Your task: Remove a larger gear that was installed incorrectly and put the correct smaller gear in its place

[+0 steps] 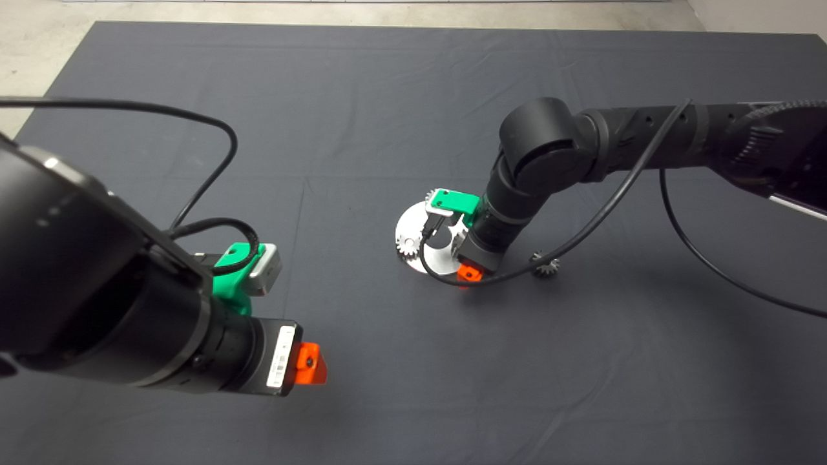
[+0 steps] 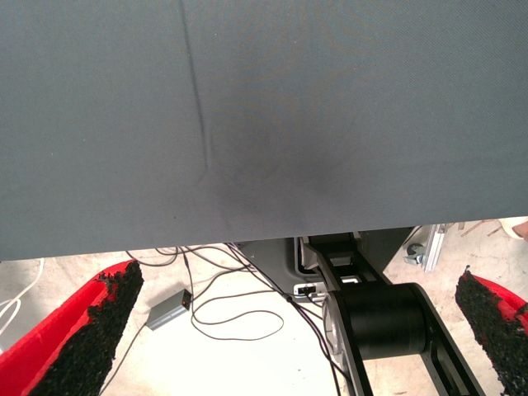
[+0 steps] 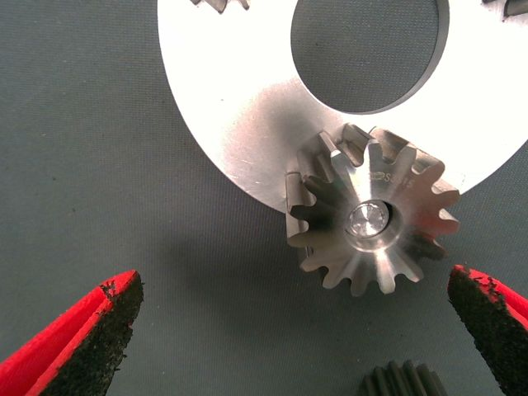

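Head: right gripper [image 1: 460, 248] sits over the silver ring plate [image 1: 408, 227]; smaller gear [image 1: 546, 265] lies on the mat [image 1: 362, 97] just beside the plate. Left gripper [image 1: 309, 363] hangs well away from the plate.
Left wrist: fingers [image 2: 87, 330] apart, only mat, floor, cables and black equipment between.
Right wrist: fingers [image 3: 82, 342] spread wide, holding nothing; larger gear [image 3: 373, 221] seated on a pin at the plate rim.

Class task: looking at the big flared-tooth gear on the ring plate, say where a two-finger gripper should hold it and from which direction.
Grip the larger gear across its toothed rim, coming straight down from above. It lies flat on a pin on the ring plate, its flared teeth offering opposite flanks. The right gripper is open and still short of it.
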Robot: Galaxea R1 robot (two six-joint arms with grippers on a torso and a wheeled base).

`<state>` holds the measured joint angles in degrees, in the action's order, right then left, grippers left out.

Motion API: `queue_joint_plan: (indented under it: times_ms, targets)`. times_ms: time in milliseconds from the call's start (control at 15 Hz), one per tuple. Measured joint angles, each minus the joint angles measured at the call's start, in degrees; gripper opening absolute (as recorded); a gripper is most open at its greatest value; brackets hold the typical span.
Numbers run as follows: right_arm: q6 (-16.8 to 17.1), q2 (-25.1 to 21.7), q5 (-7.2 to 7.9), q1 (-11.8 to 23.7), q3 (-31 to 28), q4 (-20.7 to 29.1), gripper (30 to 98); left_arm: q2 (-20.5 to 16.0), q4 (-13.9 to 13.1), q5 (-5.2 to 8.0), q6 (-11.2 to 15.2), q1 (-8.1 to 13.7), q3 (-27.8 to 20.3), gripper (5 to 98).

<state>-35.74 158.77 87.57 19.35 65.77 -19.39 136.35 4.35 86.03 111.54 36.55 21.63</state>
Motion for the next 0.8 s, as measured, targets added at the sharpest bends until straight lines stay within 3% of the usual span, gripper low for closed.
queue_joint_plan:
  times_ms: [800]
  targets:
    - [0.16,2.06,-0.02,-1.13,6.86,-4.18,97.8,0.0,-0.02,0.1,0.0,0.0,-0.02,97.6]
